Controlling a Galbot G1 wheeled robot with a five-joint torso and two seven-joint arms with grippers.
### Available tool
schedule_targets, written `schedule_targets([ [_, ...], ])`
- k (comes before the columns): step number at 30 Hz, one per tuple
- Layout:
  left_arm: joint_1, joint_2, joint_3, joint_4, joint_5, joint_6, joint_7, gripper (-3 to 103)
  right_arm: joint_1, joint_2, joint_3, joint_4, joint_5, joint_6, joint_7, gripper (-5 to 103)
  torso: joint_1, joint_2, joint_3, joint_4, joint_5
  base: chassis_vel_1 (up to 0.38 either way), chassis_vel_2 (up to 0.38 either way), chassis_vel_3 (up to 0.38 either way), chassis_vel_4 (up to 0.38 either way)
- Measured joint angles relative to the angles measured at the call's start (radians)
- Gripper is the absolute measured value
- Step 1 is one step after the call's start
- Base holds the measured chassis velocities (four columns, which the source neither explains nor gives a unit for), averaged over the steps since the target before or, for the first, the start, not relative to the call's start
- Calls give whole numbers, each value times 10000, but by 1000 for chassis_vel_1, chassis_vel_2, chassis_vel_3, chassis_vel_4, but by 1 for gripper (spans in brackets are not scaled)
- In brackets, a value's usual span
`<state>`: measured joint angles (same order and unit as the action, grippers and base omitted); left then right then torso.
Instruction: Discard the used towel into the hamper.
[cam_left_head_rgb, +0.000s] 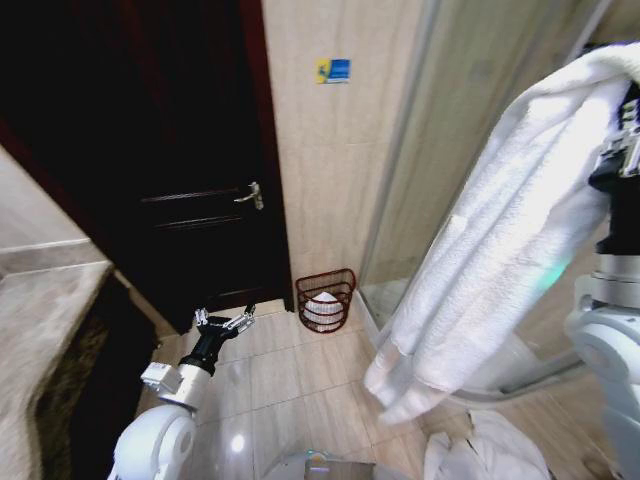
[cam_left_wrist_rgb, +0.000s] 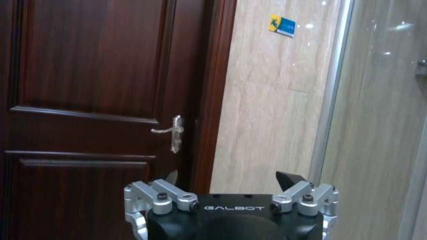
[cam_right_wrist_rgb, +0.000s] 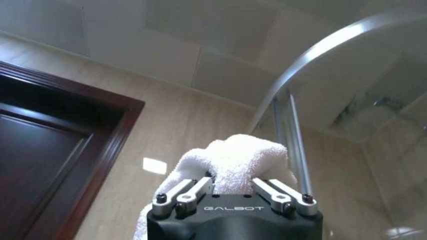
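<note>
— On the floor against the tiled wall, between the dark door (cam_left_head_rgb: 150, 150) and the glass shower screen (cam_left_head_rgb: 470, 130), we count one hamper (cam_left_head_rgb: 325, 300), a reddish-brown wire basket with something white lying inside it.

— And towels?

— One hangs from our right gripper (cam_right_wrist_rgb: 230, 187): a white towel (cam_left_head_rgb: 500, 230), draped long and reaching down well clear of the floor. In the right wrist view the two fingers (cam_right_wrist_rgb: 190, 192) are closed around a bunched fold of it. We also see a second heap of white cloth (cam_left_head_rgb: 480, 450) on the floor near our base, just below the hanging towel.

— How far is the towel from the hamper?

— Well apart; the towel hangs high on our right, the hamper stands low and further ahead, to its left.

— The other claw?

— Our left gripper (cam_left_head_rgb: 225, 322) is held low above the floor tiles, pointing towards the door, its two fingers spread wide and holding nothing.

— Anything else?

— One door handle (cam_left_wrist_rgb: 170, 132), one blue sticker (cam_left_head_rgb: 333, 70) on the wall.
</note>
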<state>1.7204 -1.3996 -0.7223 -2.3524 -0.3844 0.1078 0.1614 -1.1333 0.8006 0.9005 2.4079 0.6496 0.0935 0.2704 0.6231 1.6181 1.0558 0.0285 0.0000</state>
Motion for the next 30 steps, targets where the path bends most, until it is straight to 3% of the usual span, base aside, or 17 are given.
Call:
schedule_targets([
  [11,-1,0,0,0,0,0,0,99,1267,444,-1627,-460,-351,-75,113,12,1,0,1,0,1,0,0,0,0],
  [30,-1,0,0,0,0,0,0,99,1330,778,-1637,-398,-429,-470,75,12,1,1,-1,-1,2,1,1,-2,-3],
])
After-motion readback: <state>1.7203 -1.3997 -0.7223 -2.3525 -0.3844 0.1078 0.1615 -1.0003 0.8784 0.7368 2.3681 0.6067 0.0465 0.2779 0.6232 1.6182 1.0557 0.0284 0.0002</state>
